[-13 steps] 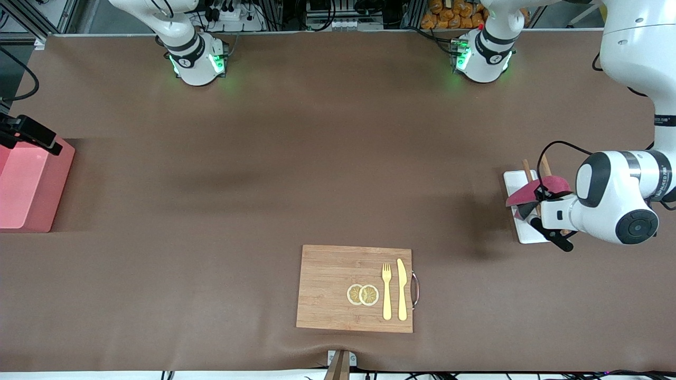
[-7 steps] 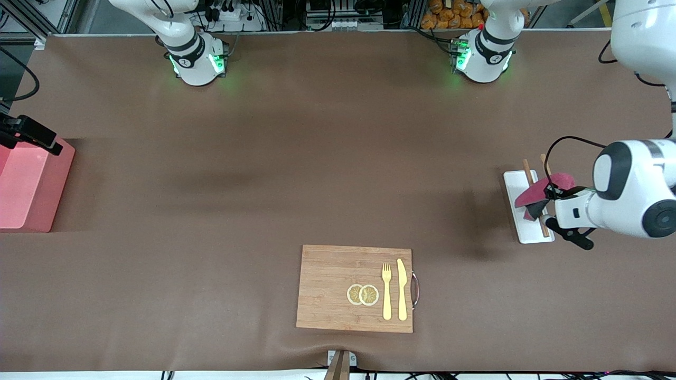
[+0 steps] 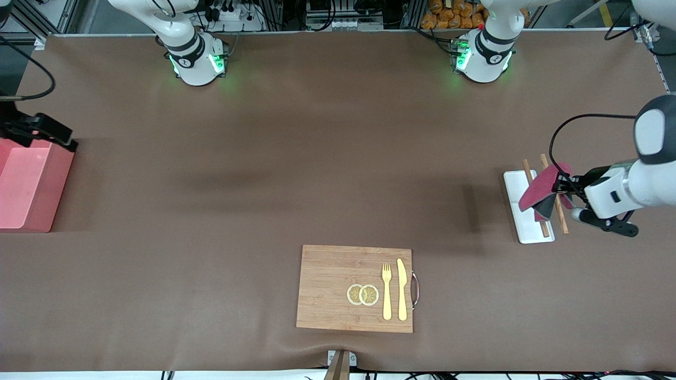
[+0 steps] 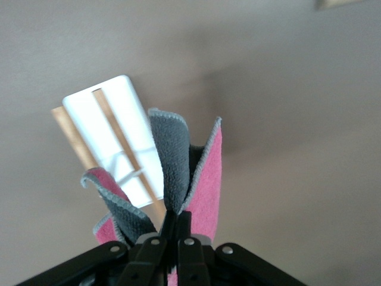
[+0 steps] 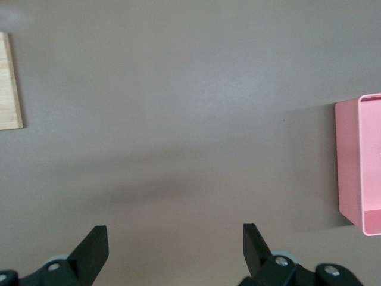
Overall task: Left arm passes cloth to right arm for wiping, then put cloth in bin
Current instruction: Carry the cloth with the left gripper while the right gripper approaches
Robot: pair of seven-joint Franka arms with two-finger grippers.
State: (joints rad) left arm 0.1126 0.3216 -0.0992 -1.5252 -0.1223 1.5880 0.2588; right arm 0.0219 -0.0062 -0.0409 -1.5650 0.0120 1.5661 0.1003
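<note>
The maroon-red cloth hangs folded from my left gripper, over the white base of a rack at the left arm's end of the table. In the left wrist view the gripper is shut on the cloth, whose grey underside shows between the red folds. The pink-red bin stands at the right arm's end and looks empty. My right gripper hovers over the bin's edge. In the right wrist view it is open and empty above bare table, with the bin to one side.
Wooden rods of a rack stand raised above its white base. A wooden cutting board near the front camera carries two lemon slices, a yellow fork and a knife. Its edge shows in the right wrist view.
My left arm has drawn back toward its end of the table with the cloth still gripped, uncovering the wooden rods. My right gripper has shifted slightly over the bin's edge.
</note>
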